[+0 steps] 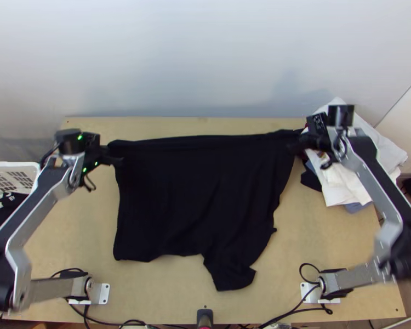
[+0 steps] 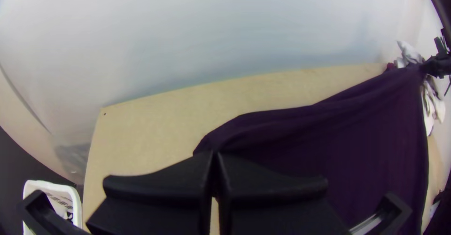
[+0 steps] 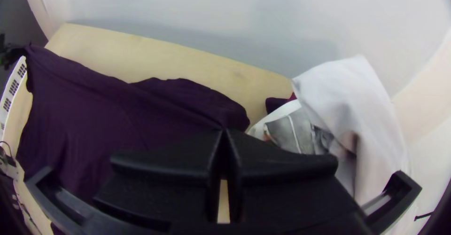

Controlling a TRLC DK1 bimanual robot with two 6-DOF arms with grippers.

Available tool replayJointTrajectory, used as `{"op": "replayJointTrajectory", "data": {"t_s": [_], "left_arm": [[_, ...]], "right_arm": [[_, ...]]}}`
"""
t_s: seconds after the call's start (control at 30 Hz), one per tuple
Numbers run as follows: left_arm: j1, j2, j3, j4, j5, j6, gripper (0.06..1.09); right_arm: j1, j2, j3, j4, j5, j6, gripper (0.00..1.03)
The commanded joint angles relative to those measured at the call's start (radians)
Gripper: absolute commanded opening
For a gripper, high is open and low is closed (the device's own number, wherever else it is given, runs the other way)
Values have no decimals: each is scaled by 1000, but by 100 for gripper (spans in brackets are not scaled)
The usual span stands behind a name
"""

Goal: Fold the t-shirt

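Between the two arms the black t-shirt (image 1: 194, 192) hangs or lies spread, its far edge pulled nearly straight and a sleeve-like flap pointing at the table's near side. At its far left corner is my left gripper (image 1: 116, 159), shut on the cloth; in the left wrist view the gripper (image 2: 214, 155) has its fingertips together on the dark shirt (image 2: 338, 136). My right gripper (image 1: 296, 147) holds the far right corner, and in the right wrist view that gripper (image 3: 224, 134) is closed on the edge of the shirt (image 3: 94, 117).
A pile of white and grey clothes (image 1: 342, 181) lies at the table's far right, beside and under the right arm. A white basket (image 1: 16, 169) with clothes stands off the left edge. Cables run along the near edge of the wooden table (image 1: 167, 296).
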Motion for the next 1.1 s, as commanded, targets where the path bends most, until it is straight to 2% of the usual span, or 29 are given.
{"op": "replayJointTrajectory", "data": {"t_s": [0.0,0.07,0.17,0.23,0.3,0.33,0.43,0.5,0.6,0.73,0.83,1.07], "left_arm": [[-14,237,123,13,-65,27,10],[-3,272,152,14,-82,27,10],[11,341,221,-24,-102,28,10],[-7,374,242,-72,-102,61,10],[-40,377,232,-84,-102,99,10],[-50,374,229,-84,-102,102,10],[-40,383,247,-73,-105,80,10],[-9,417,292,-79,-149,38,10],[12,450,345,-127,-155,31,10],[-17,481,331,-171,-154,125,10],[-12,493,325,-185,-154,131,10],[-21,484,331,-317,-145,202,10]], "right_arm": [[6,221,141,-12,11,-50,3],[35,219,152,2,13,-68,3],[38,296,245,28,17,-13,3],[81,365,313,-53,17,-22,3],[141,403,356,-156,19,-76,3],[162,405,354,-162,19,-94,3],[176,411,354,-99,31,-64,3],[168,413,356,-27,47,-14,3],[191,434,393,-13,47,2,3],[222,503,449,-91,57,-8,3],[206,528,454,-104,57,33,3],[234,486,449,-248,57,32,3]]}}
